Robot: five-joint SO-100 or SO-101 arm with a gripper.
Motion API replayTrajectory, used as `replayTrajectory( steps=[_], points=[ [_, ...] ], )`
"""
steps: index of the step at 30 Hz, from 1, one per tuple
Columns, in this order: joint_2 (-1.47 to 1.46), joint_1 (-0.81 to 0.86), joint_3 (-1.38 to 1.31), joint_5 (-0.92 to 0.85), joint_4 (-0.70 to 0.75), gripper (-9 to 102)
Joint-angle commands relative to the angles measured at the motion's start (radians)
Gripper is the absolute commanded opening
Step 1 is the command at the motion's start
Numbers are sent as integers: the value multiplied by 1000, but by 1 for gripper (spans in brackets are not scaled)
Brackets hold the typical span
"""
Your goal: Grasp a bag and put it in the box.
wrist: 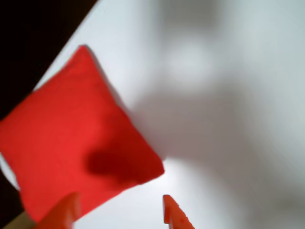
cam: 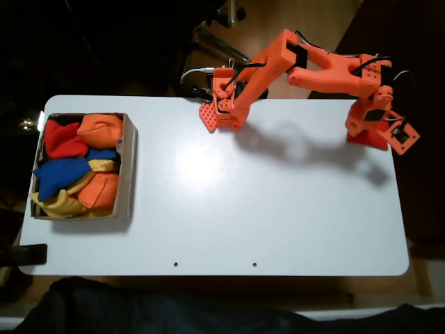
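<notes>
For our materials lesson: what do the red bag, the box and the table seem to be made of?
Bag: soft matte fabric, probably; pillow-like, no shine. Box: brown cardboard, dull, thin low walls. Table: smooth white top, slightly glossy with a light glare; the material is unclear.

1. You work on a white table [cam: 292,209] with rounded corners and two small holes near its front edge.
2. Your surroundings are dark; a brown floor [cam: 327,21] shows beyond the table.
3. Glare marks the tabletop centre.
</notes>
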Motion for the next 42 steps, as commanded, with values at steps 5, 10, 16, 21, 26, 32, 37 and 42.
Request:
replayTrajectory(
  steps=[5, 10, 16, 21, 26, 32, 37, 42],
  points=[
    [5, 8, 5, -6, -2, 50],
    [9, 9, 6, -12, 5, 56],
    [6, 8, 6, -46, 8, 58],
    [-12, 6, 6, -71, 0, 58],
    [-48, 6, -2, -91, -3, 58],
    [-64, 6, -6, -95, -15, 58],
    [-84, 12, -15, -92, -49, 58],
    [-107, 17, -34, -95, -54, 58]
  ],
)
